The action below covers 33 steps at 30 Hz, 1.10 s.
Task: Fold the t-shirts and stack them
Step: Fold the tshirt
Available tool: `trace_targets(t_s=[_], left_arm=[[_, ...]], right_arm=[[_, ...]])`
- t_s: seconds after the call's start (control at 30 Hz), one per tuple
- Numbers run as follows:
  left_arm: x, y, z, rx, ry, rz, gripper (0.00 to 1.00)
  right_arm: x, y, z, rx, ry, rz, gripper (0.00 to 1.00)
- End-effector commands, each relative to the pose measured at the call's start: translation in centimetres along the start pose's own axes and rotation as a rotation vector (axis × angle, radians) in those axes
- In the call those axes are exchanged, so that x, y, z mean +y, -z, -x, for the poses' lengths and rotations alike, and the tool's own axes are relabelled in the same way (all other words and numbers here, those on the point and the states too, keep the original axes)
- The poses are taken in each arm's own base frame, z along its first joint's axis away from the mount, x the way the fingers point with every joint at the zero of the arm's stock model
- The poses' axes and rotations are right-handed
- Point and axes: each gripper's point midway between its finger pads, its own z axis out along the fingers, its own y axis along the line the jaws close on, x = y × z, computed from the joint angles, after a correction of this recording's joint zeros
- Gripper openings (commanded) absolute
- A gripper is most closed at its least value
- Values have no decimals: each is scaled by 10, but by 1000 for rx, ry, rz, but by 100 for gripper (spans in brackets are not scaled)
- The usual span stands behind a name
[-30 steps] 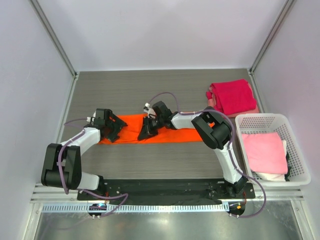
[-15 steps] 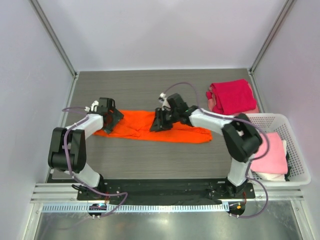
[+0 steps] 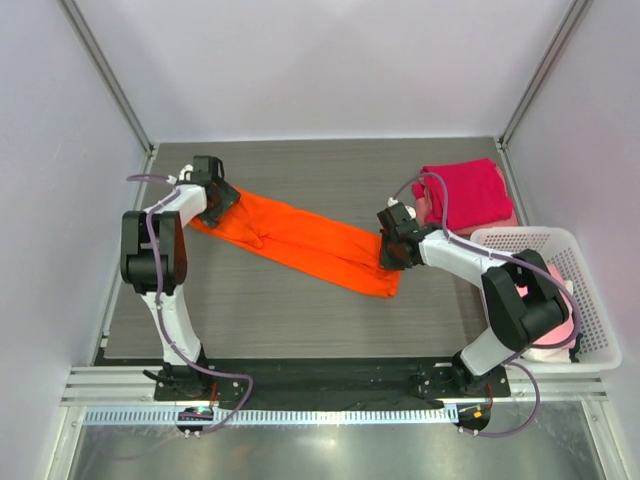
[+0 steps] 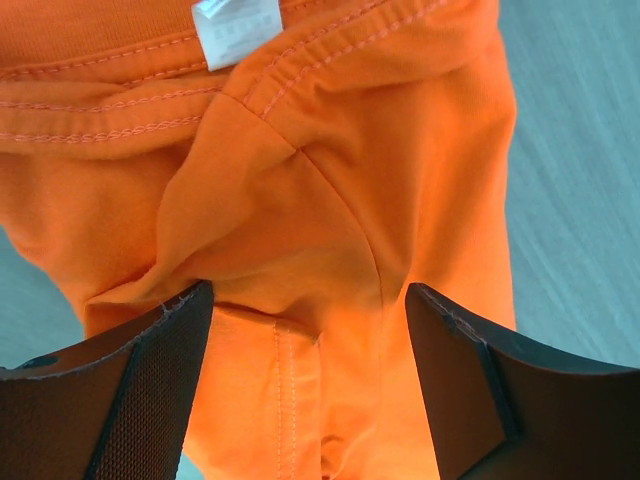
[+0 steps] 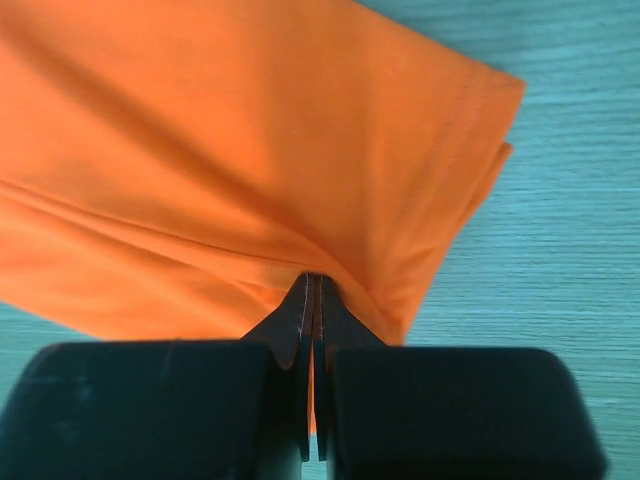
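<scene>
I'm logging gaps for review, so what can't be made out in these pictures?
Top view: the right arm covers most of what lies in the basket.
Left wrist view: the white label on the orange t-shirt is blurred and cut off by the top edge.
Top view: the magenta t-shirt hides what lies beneath it.

Across the surface (image 3: 300, 330), from far left to right of centre: stretched t-shirt (image 3: 310, 245). Behind its right end: folded t-shirt (image 3: 465, 192). At right: basket (image 3: 598, 315), further t-shirts (image 3: 558, 280) inside.

Robotics lab cell: bare white walls (image 3: 330, 60); aluminium frame posts (image 3: 105, 75); 2 arms (image 3: 150, 250) bolted to a grey table (image 3: 300, 310)
</scene>
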Motion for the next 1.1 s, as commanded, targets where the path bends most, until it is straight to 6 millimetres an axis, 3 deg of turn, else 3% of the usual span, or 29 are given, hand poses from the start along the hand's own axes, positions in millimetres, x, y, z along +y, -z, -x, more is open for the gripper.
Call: trace_targets(t_s=[0.0, 0.13, 0.23, 0.27, 0.3, 0.4, 0.53, 0.57, 0.73, 0.8, 0.87, 0.9, 0.93, 0.97, 1.07], left_arm=[[11, -19, -15, 80, -41, 61, 79], [1, -31, -14, 105, -50, 56, 79], [-16, -34, -6, 109, -50, 31, 78], [-17, -43, -11, 134, -55, 32, 78], [-29, -42, -3, 127, -56, 6, 77], [-45, -50, 0, 155, -68, -16, 77], [-68, -56, 4, 169, -95, -66, 75], [-84, -52, 5, 178, -102, -112, 74], [-123, -52, -11, 169, -152, -179, 74], [-145, -48, -16, 166, -159, -229, 74], [-161, -51, -23, 187, -157, -272, 74], [-170, -50, -28, 191, -166, -294, 73], [-173, -56, -37, 215, -173, -306, 73], [-190, -48, -37, 206, -177, -346, 73], [-215, -39, -47, 208, -190, -411, 73]], right_arm=[[-9, -4, 0, -13, 40, -57, 1], [-11, -11, -9, 18, 61, -66, 1], [-11, -19, -28, 71, 96, -94, 1], [-11, -24, -37, 98, 111, -106, 1], [-12, -25, -47, 123, 118, -119, 1], [3, -20, -81, 173, 170, -108, 1], [47, -3, -134, 258, 271, -11, 1], [69, 7, -159, 290, 337, 47, 1], [162, 46, -206, 343, 444, 262, 3], [180, 59, -197, 307, 428, 312, 11], [198, 80, -170, 217, 413, 369, 22], [204, 89, -159, 189, 405, 393, 35], [205, 94, -147, 159, 387, 403, 43], [208, 109, -131, 117, 371, 441, 48], [202, 126, -95, 20, 321, 462, 54]])
